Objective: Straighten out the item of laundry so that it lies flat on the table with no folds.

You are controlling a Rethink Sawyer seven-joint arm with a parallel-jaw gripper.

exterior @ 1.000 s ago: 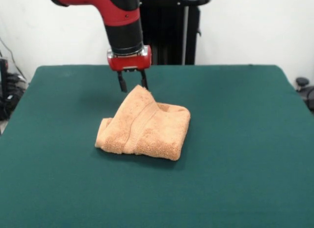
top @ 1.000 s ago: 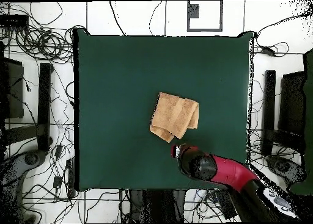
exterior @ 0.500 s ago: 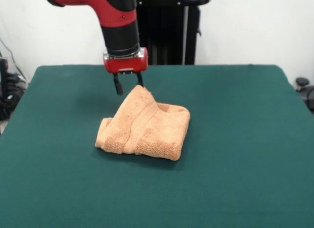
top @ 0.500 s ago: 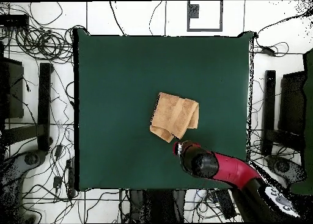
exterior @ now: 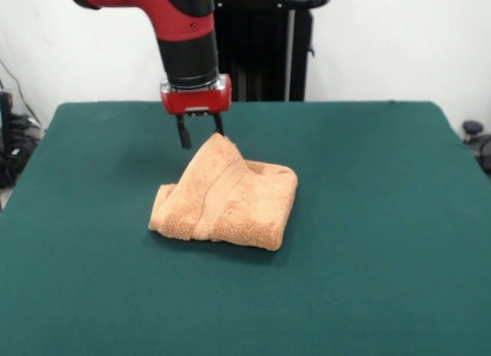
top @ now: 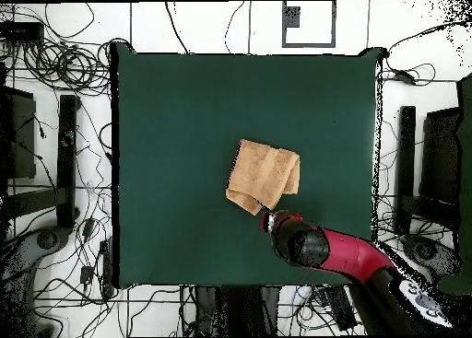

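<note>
Hovering just behind the raised peak of the towel (exterior: 225, 191), the tool (exterior: 201, 134) has its two short fingers a little apart and nothing between them, so it's empty and not touching cloth as far as I can tell. The towel sits roughly mid-tabletop (exterior: 383, 218), slightly toward the robot's side in the overhead view, bunched and folded over on itself with one corner poking up at the back and a rolled edge on the left in the front view. Looks like soft, thick terry, so I'd guess it's light, floppy and grippy enough not to slip out of a pinch, but it'll drape and drag instead of holding any shape. Best place to grab is probably that upright corner right under the tool, since it's the only bit standing clear of the felt; pinching just the top layer there should let the fold peel open. Grabbing deeper might catch two layers and just move the whole lump.
</note>
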